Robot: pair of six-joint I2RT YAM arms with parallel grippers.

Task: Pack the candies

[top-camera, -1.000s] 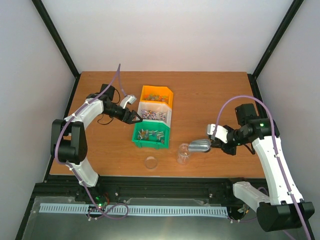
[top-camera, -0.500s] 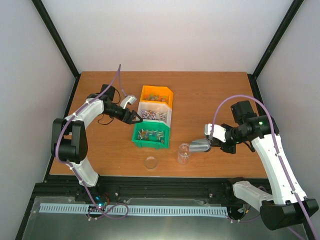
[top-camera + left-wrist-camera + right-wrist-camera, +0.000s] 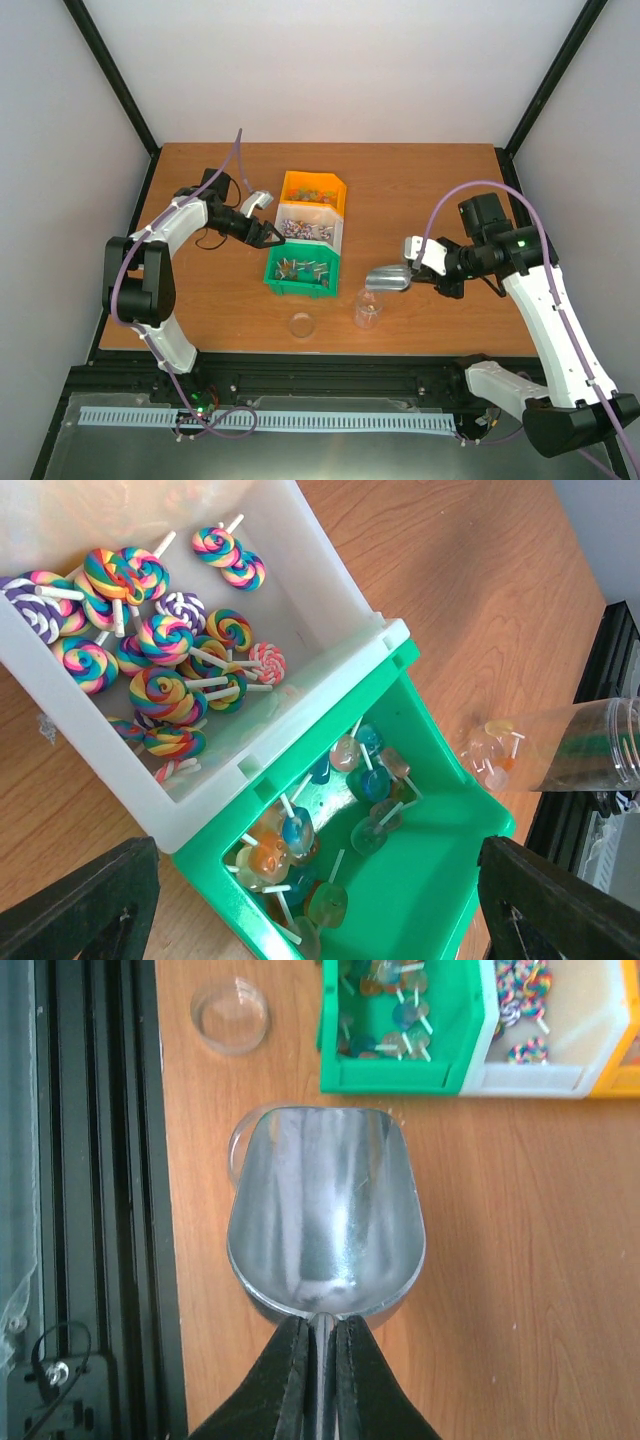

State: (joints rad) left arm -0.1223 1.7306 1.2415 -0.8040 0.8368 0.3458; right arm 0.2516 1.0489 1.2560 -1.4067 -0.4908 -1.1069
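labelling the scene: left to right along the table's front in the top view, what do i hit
round clear lid → clear jar → right gripper, jaws shut on the metal scoop that overlaps the jar

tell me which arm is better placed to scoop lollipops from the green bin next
Right: the right gripper is shut on the metal scoop, which looks empty, over the clear jar near the green bin. The left gripper hangs open, holding no tool.
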